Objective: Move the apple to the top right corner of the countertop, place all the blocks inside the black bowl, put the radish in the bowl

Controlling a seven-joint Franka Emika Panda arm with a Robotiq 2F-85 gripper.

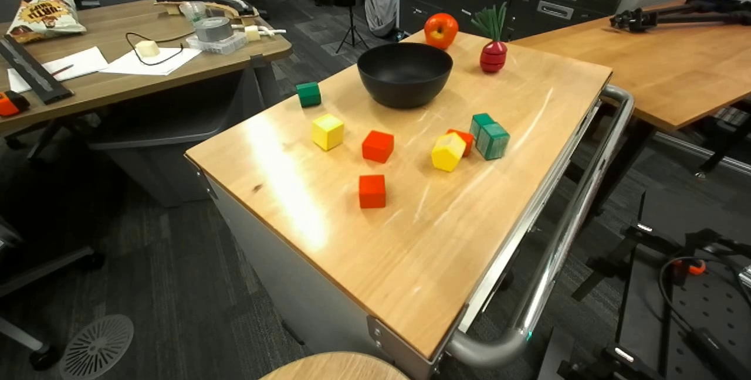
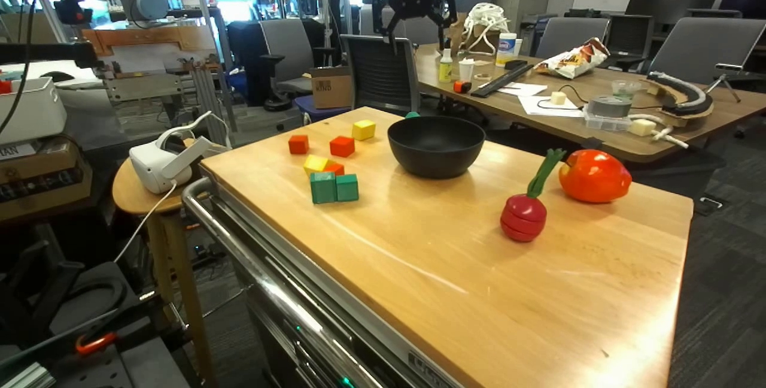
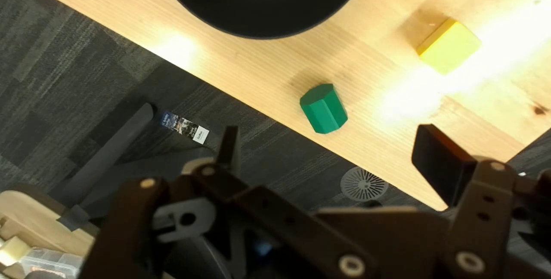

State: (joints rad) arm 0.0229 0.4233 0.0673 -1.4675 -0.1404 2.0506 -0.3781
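On the desk [image 1: 410, 268] near the black bowl [image 1: 405, 87], the lone faceted green block [image 3: 323, 109], presumably the next target, is lying below and ahead of the claw [image 3: 332, 154], which is hanging, jaws wide apart, holding nothing.

The countertop [image 1: 410, 274] is smooth, pale wood, glossy enough to carry a white glare; the rail [image 1: 575, 216] along its edge is polished metal. The black bowl [image 1: 405, 91] is smooth and matt. The apple [image 2: 592, 177] and the radish [image 2: 523, 218] both shine. The blocks [image 1: 378, 146], small in view, look smooth-faced, possibly painted wood. The bag [image 2: 573, 63] on the far desk [image 2: 721, 120] is crinkled and shiny.
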